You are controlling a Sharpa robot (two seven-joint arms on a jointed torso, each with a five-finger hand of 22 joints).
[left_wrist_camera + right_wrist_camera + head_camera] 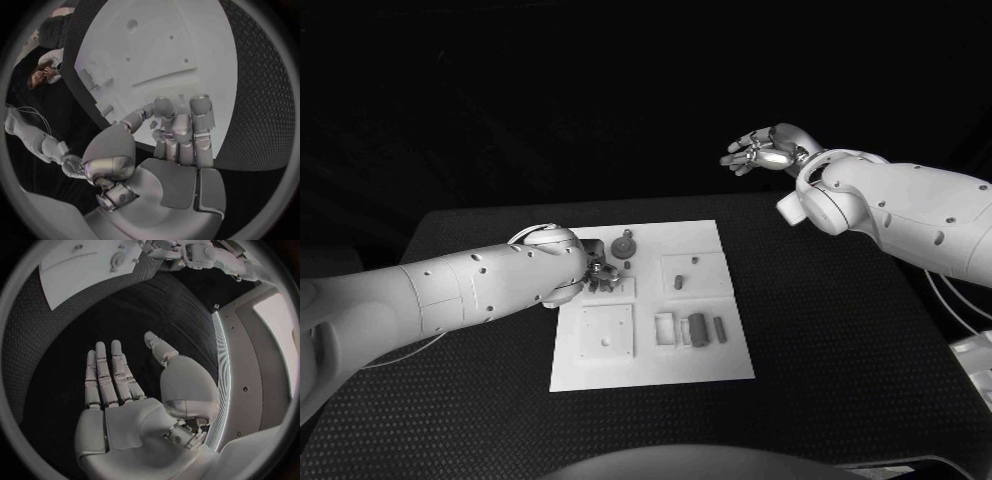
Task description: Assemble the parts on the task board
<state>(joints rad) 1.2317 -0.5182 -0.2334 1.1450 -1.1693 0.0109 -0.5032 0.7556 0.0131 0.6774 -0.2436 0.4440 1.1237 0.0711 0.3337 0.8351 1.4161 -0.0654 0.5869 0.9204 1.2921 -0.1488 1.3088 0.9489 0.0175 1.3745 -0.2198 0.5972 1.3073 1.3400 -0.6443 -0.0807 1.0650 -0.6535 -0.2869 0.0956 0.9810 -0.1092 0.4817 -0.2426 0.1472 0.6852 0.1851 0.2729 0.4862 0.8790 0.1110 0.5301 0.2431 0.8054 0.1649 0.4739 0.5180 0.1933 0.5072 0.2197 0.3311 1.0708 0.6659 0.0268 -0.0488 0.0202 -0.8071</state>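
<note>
Several parts lay loose in a row on the task board in the head view, near its right edge, so most of the assembly looked undone. The left hand was low over the board's left side; whether it held anything could not be told. The right hand hung well beyond the board.

From the left wrist, that hand's fingers curled over the board.

From the right wrist, the right hand's fingers were spread and held nothing.
</note>
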